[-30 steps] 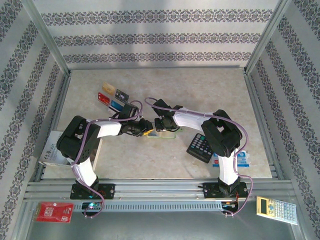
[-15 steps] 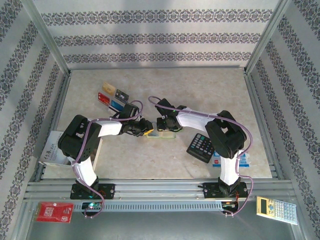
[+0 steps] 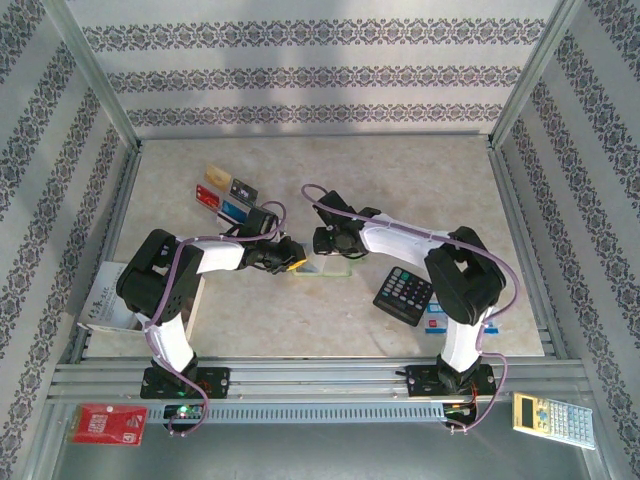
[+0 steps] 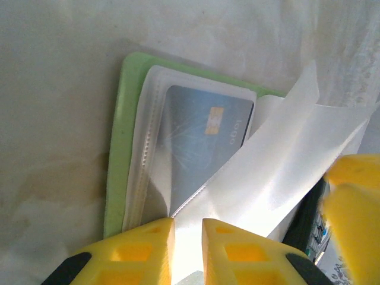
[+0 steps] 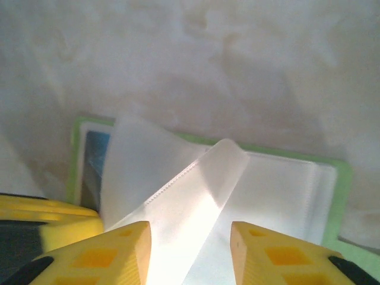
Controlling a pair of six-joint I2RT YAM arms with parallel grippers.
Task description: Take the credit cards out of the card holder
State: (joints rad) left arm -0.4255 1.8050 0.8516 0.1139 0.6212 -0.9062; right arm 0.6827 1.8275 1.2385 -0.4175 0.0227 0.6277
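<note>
Since the beige table (image 3: 420, 190) carries the lime-green card holder (image 3: 332, 269) open at its middle, the left gripper (image 4: 187, 222), part open near a clear plastic sleeve leaf (image 4: 279, 172), should hold still while the part-open, empty right gripper (image 5: 190, 228) draws out the blue credit card (image 4: 205, 139).

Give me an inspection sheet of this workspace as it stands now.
Surface: beige marbled table, no spills seen.
Job's things: green card holder open, blue card in its sleeve; four loose cards lie far left.
Clutter: black calculator, papers.
Grippers: left gripper jaws slightly apart near a clear sleeve leaf; right gripper jaws apart, a leaf between them.
Cables: purple cable along each arm.
Surroundings: patterned walls, metal frame.
</note>
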